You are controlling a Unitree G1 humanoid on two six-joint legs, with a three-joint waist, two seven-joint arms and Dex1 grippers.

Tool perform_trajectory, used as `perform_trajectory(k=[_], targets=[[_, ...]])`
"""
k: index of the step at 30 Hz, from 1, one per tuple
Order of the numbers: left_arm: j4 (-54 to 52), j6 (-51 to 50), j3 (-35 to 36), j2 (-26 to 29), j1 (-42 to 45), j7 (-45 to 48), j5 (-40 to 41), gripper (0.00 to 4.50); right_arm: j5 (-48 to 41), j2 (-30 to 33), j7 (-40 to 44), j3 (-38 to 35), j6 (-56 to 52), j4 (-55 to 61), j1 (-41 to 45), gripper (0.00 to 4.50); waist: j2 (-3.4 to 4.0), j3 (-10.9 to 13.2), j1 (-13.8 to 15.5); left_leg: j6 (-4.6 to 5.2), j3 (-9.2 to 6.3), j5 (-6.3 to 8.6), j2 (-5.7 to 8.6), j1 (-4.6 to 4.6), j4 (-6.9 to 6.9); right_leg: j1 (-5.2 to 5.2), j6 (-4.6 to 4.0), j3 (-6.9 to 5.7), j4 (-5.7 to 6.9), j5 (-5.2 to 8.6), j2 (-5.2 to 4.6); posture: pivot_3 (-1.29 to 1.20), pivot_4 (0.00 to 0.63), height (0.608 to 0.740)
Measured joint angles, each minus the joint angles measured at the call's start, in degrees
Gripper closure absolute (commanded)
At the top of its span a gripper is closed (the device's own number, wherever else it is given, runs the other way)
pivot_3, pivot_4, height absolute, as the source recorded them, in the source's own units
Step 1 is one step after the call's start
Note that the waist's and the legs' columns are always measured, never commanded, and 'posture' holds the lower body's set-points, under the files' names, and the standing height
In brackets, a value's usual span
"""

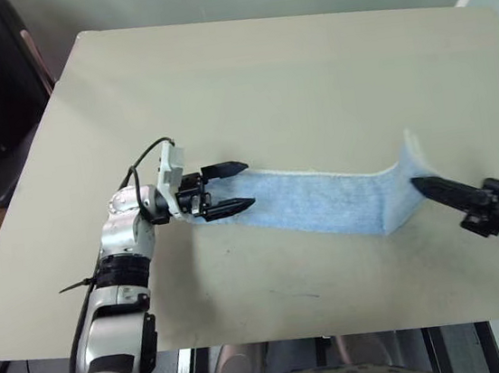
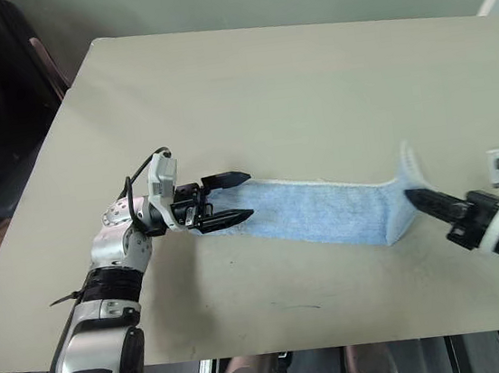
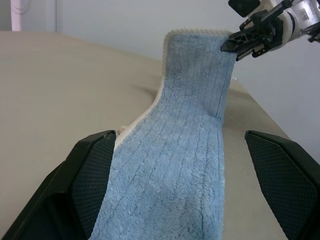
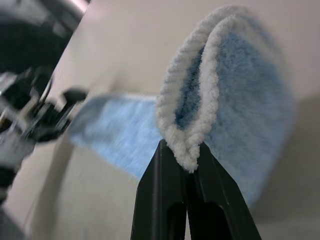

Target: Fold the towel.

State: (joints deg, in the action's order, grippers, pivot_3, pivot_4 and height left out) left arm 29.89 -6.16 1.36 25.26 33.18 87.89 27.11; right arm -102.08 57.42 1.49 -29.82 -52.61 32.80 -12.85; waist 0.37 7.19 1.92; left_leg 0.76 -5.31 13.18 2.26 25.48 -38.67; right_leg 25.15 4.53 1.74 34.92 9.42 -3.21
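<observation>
So the towel (image 1: 324,203) is a long narrow strip across the middle of the table (image 1: 245,78), running from about 9 o'clock to 3. The right gripper (image 1: 421,186) is pinching the 3 o'clock end, lifted off the surface, I'd guess to carry it over for the fold. The left gripper (image 1: 236,186) has its fingers spread wide, straddling the 9 o'clock end without clamping, probably anchoring that side. Fuzzy blue terry, ribbed, with chunky white edging, super floppy.

Left gripper (image 1: 239,186), fingers spread wide, points toward three o'clock; right gripper (image 1: 421,186), fingers pinched together, points toward nine o'clock.
</observation>
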Motion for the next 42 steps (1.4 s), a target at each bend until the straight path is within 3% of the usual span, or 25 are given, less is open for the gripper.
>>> perform_trajectory(k=[6,13,23,27,37,40,42], targets=[[-0.2,0.0,0.2,-0.1,-0.4,-0.3,0.0,0.0,3.5,-1.0,0.1,14.5,-0.8,-0.8,11.9,4.45,0.0,0.0,0.2,0.09,-0.02,-0.06,0.01,0.05,-0.02,0.01,-0.32,-0.01,0.01,-0.26,-0.01,0.0,0.15,0.74],[-1.6,0.0,0.2,-0.3,-1.0,-0.8,0.0,0.0,12.1,-8.9,-0.5,29.7,-3.7,-3.9,23.2,4.45,-0.01,0.0,0.1,0.11,-0.02,-0.04,-0.02,0.02,-0.07,0.01,-0.41,-0.04,0.02,-0.32,-0.02,0.0,0.15,0.74],[-2.6,-0.1,0.3,-0.3,-1.3,-1.0,0.0,0.0,19.3,-15.6,-1.5,34.6,-6.9,-7.9,25.4,4.45,-0.01,0.0,0.1,0.08,-0.02,-0.08,-0.03,0.0,-0.13,0.01,-0.63,-0.08,0.03,-0.49,-0.03,0.0,0.15,0.74],[-2.6,-0.1,0.3,-0.3,-1.3,-1.1,0.0,0.0,21.5,-17.0,-1.5,34.4,-7.0,-8.2,26.0,3.46,-0.01,0.0,0.1,0.07,-0.03,-0.11,-0.04,-0.01,-0.13,0.03,-0.78,-0.1,0.03,-0.57,-0.03,0.0,0.15,0.74],[-2.6,-0.5,0.3,-1.3,-1.2,-1.1,0.5,0.0,22.6,-18.4,0.0,28.2,-6.4,-7.0,22.8,0.04,0.0,0.0,0.3,0.18,-0.05,-0.17,-0.03,0.04,-0.13,0.04,-1.11,-0.1,0.02,-0.56,-0.04,0.0,0.15,0.74],[-3.5,-2.7,1.1,-2.5,-0.8,-2.1,2.6,0.0,21.3,-18.4,3.1,22.8,-3.6,-4.1,19.7,0.04,-0.01,0.0,0.3,0.02,-0.04,-0.14,-0.01,0.07,-0.13,0.04,-1.19,-0.1,0.01,-0.52,-0.03,0.0,0.15,0.74],[-5.2,-4.6,2.1,-3.7,-0.6,-3.0,4.6,0.39,21.6,-18.4,6.2,19.0,-0.5,-0.9,17.7,0.0,-0.01,0.0,0.2,0.0,-0.04,-0.14,-0.01,0.06,-0.13,0.03,-1.22,-0.1,0.01,-0.49,-0.03,0.0,0.15,0.74]])
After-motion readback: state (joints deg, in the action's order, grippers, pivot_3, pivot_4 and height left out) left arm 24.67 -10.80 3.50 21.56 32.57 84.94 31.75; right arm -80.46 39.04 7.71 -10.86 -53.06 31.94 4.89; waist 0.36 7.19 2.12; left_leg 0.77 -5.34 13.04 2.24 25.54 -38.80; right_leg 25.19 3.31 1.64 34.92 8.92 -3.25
